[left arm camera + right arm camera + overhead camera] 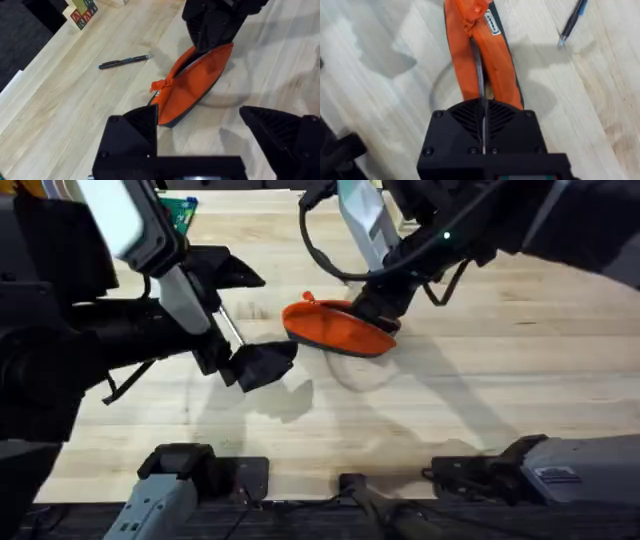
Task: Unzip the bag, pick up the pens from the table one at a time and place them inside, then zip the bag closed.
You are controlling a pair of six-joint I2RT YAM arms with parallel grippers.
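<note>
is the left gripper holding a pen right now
No, the left gripper is open with nothing between its fingers, and a pen lies on the table beyond the bag.

1. Overhead view looks down and forward from above the arm bases over the table (480, 380).
2. Left wrist camera looks from a little way off at the bag (192, 82).
3. Right wrist camera sits close over that bag (470, 55), shared by all views.

Coloured toy blocks (82, 11) sit stacked near the table's far edge.
</note>
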